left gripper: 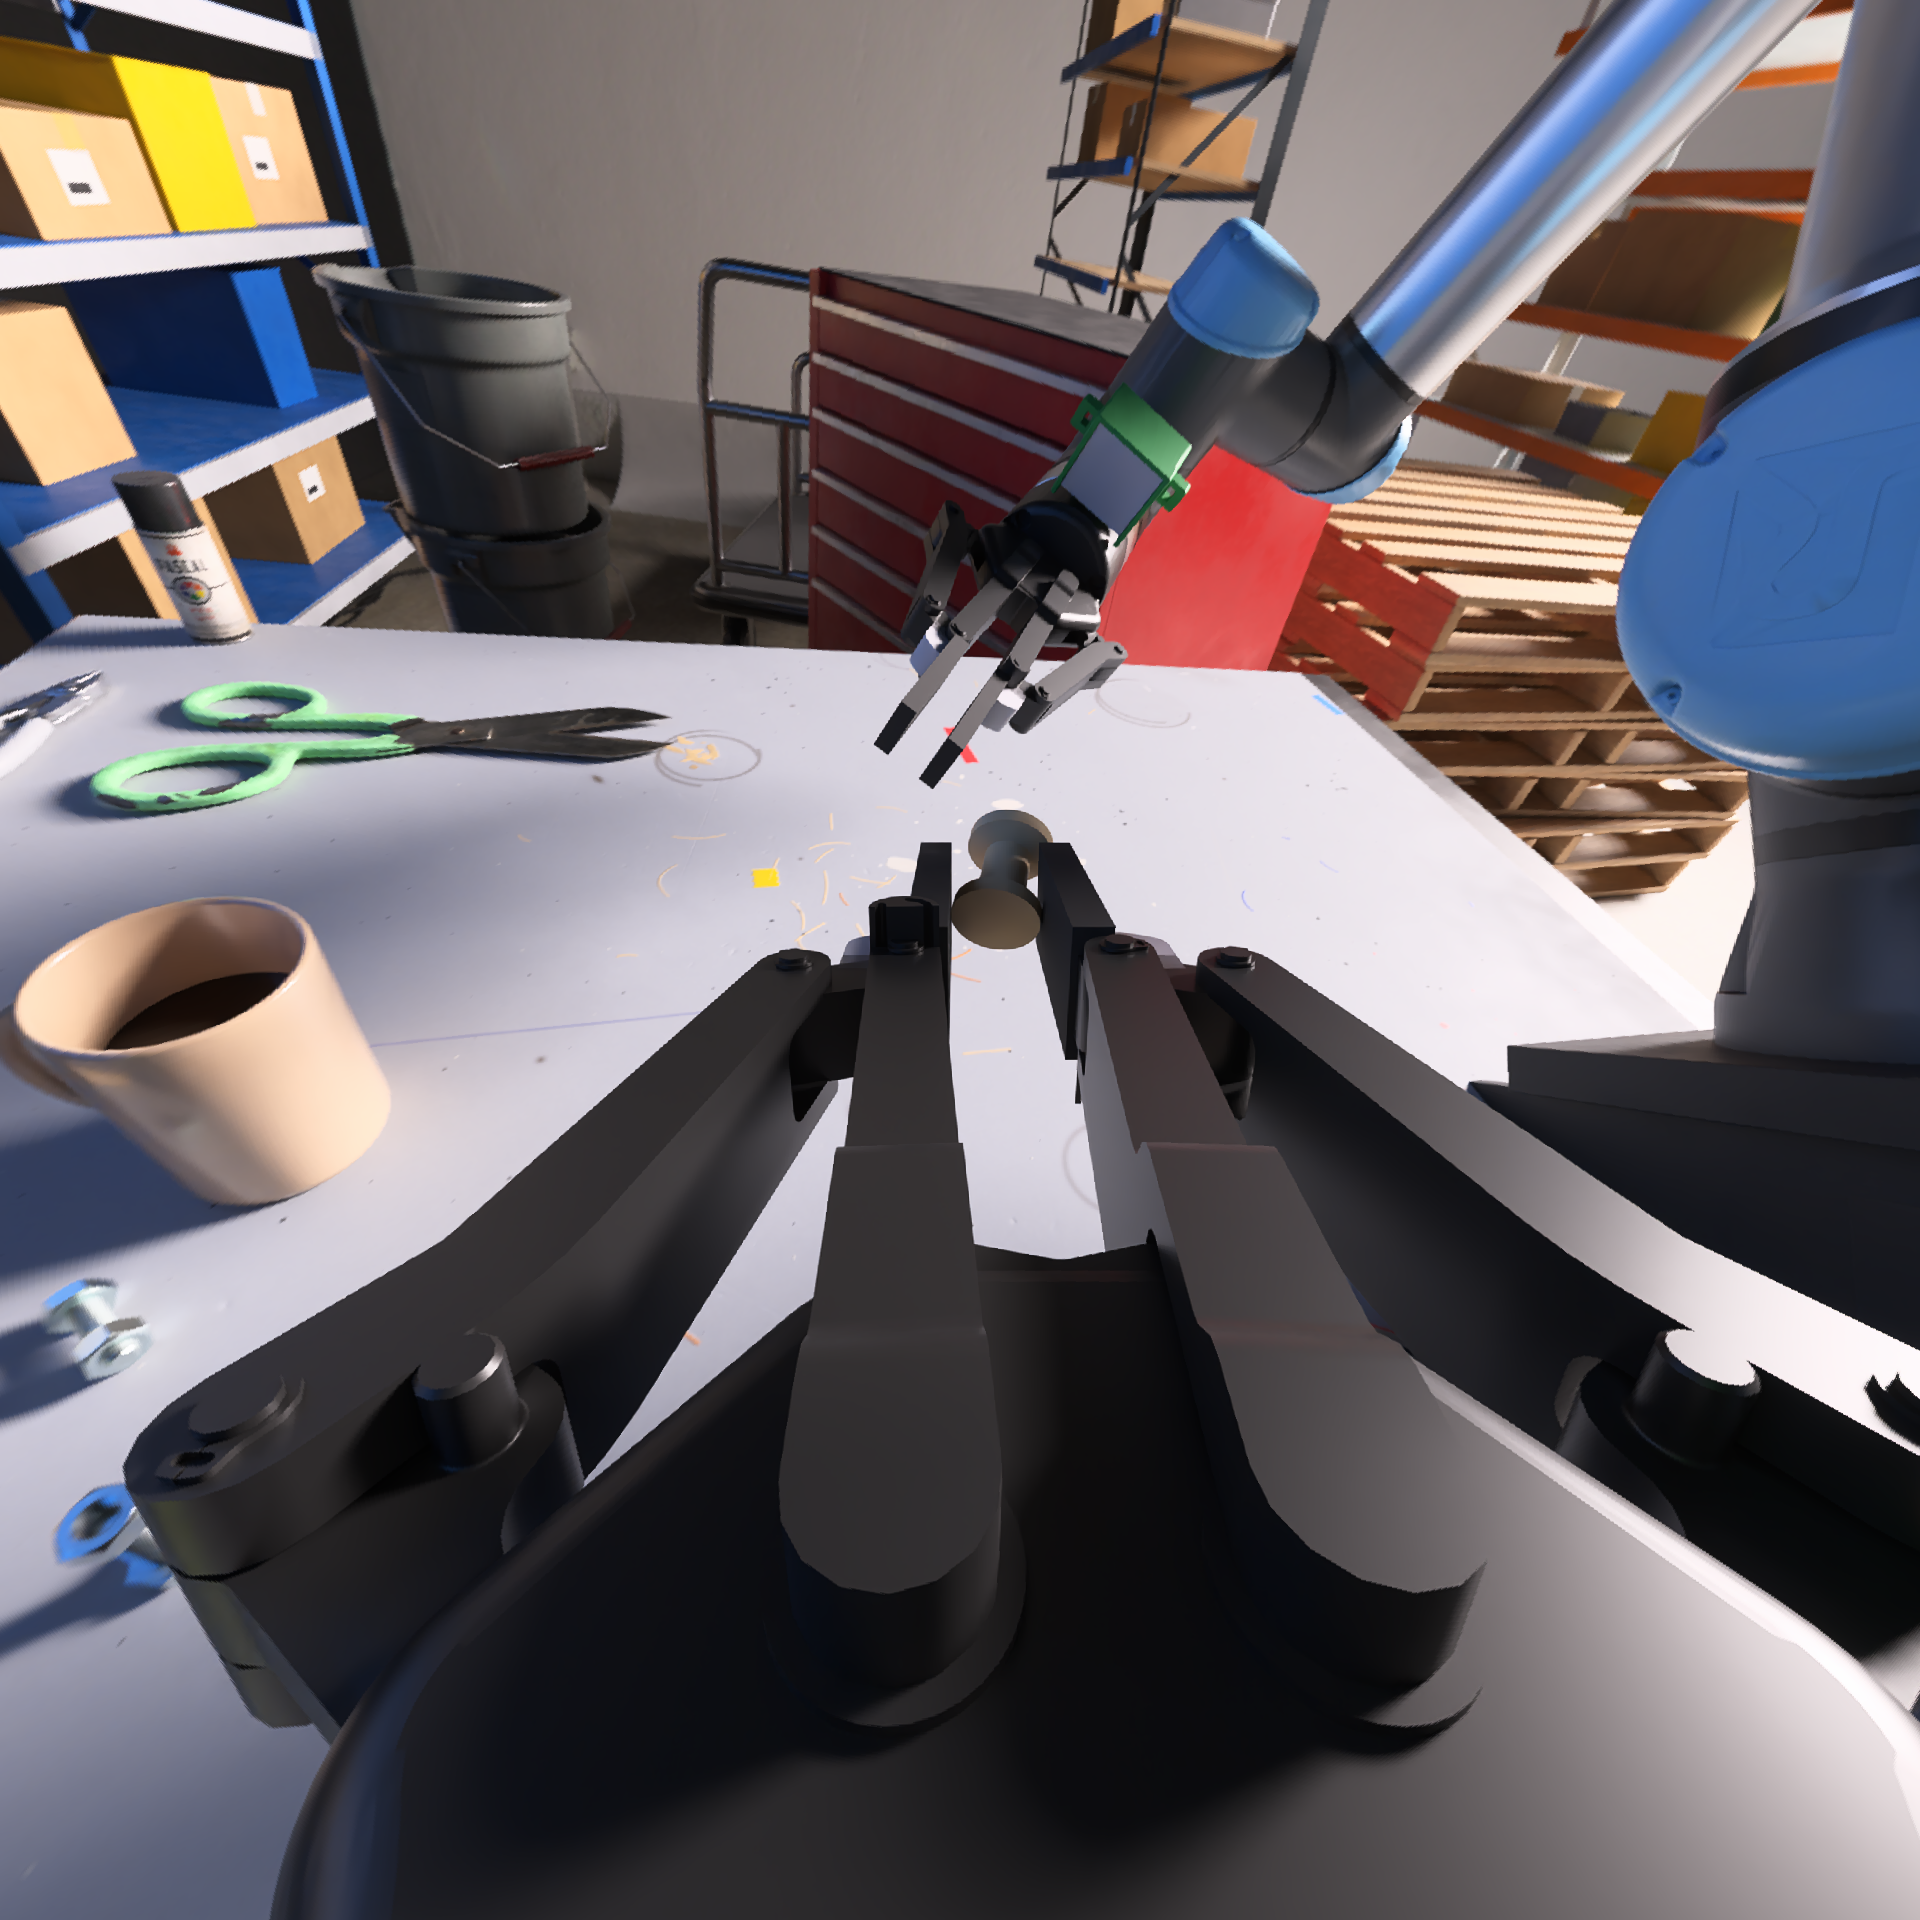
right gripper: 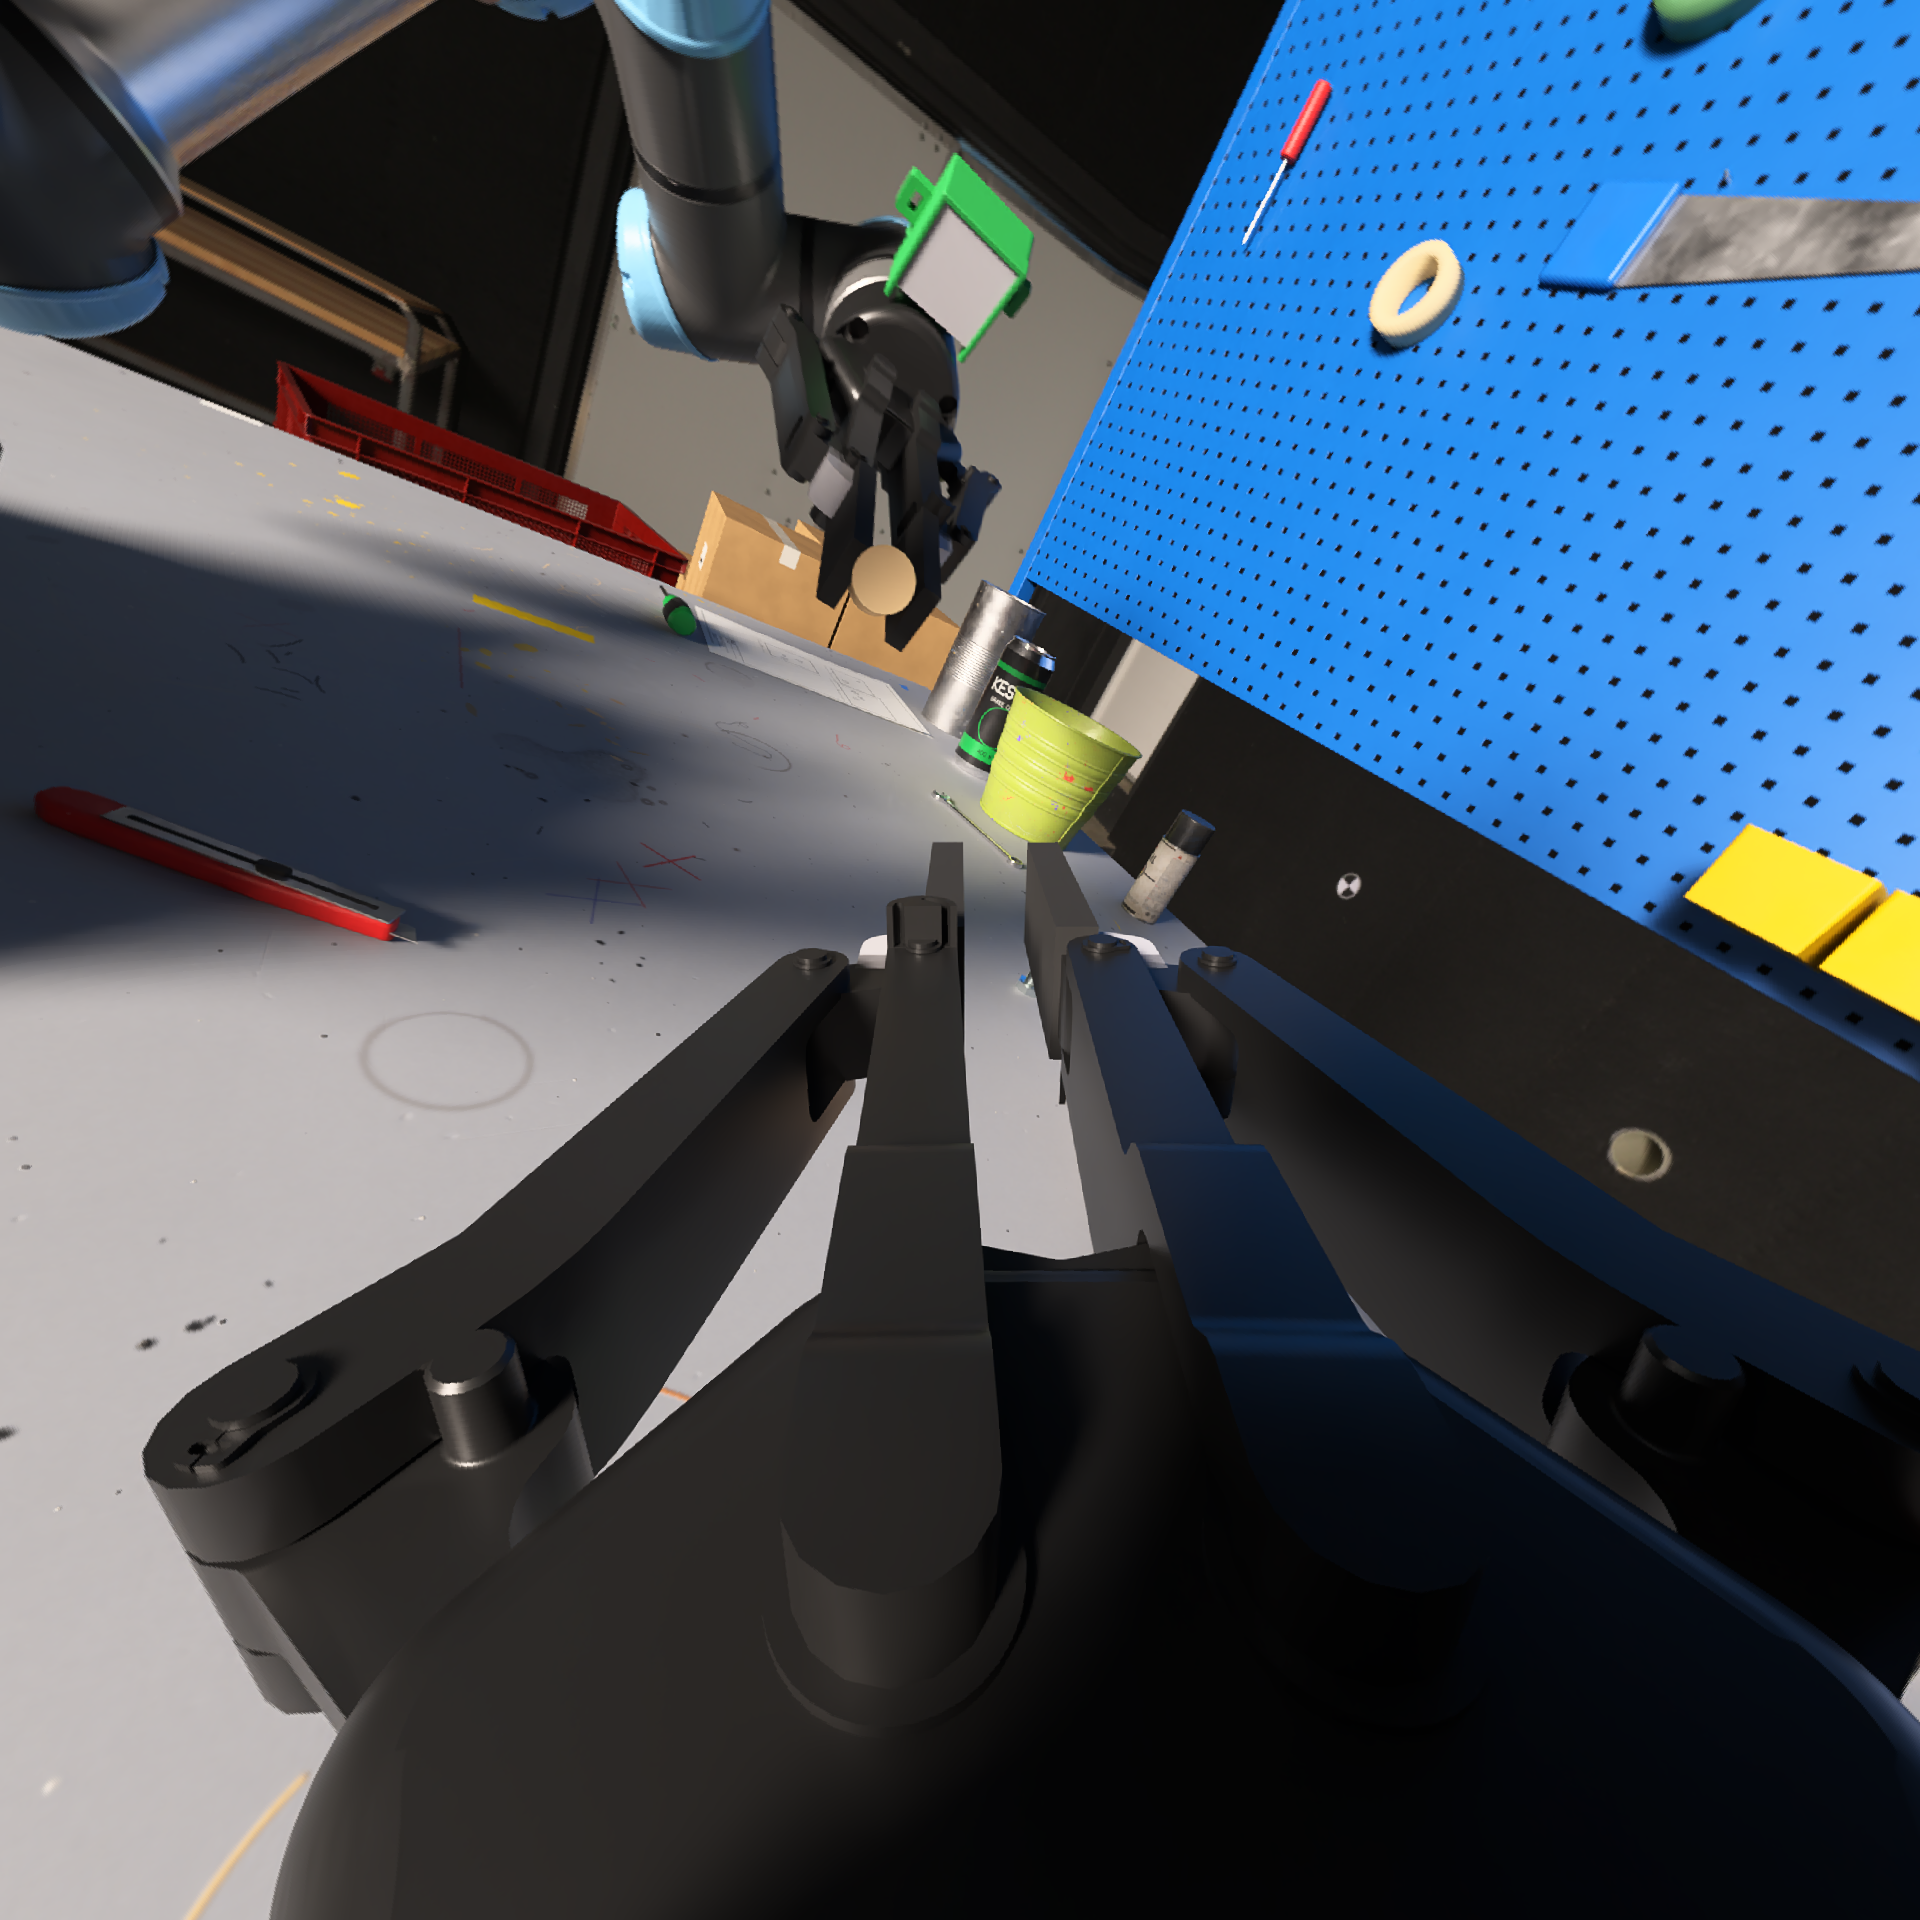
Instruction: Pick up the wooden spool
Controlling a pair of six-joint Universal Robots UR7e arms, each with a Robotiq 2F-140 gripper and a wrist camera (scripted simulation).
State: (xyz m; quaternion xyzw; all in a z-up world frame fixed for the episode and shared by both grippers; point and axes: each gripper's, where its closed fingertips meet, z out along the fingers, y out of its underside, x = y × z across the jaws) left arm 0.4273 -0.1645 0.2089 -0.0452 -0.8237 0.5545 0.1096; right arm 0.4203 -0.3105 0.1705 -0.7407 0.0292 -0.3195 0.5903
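The wooden spool is small and tan, with two round flanges and a thin neck. My left gripper is shut on it, one finger on each side of the neck. In the right wrist view the left gripper holds the spool a little above the grey table. My right gripper has a narrow gap between its fingers and nothing in it. In the left wrist view the right gripper hangs just beyond the spool, low over the table.
Green scissors, a beige mug, a spray can and bolts lie to the left. A red utility knife, a green cup, cans and a blue pegboard show in the right wrist view.
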